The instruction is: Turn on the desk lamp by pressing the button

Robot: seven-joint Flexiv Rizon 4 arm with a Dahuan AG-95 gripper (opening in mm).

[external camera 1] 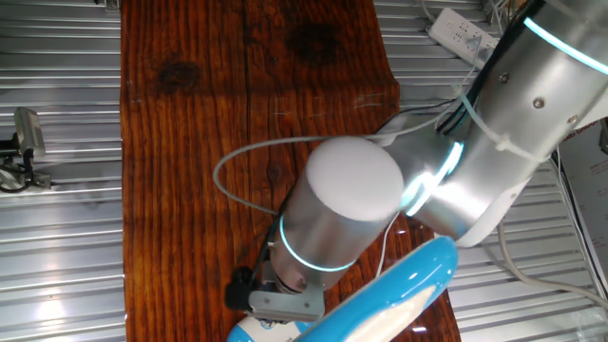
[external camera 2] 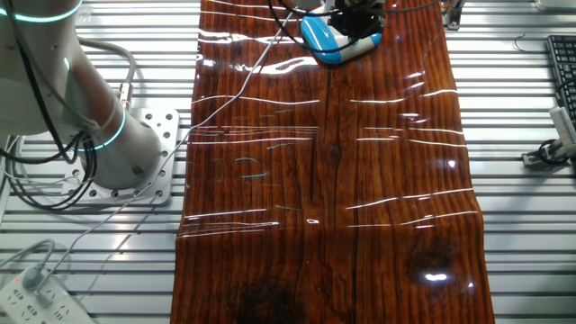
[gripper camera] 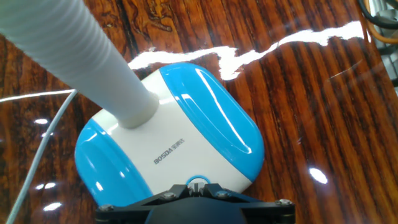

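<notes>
Jaws (gripper camera: 198,194) hanging just over the near edge of the desk lamp (gripper camera: 180,140) base, at the small round button (gripper camera: 196,182); black hardware hiding the tips, so spread or pressed together cannot be told; lamp standing at one end of the wooden tabletop (external camera 2: 333,180), white neck rising from the middle of the blue-and-white base; thin white cord (external camera 2: 229,85) trailing off over the tabletop's side edge; long bare stretch of wood lying open beyond the lamp in the other fixed view; counting one lamp, one cord, one white power strip (external camera 1: 461,36) lying off the wood; no containers showing.
</notes>
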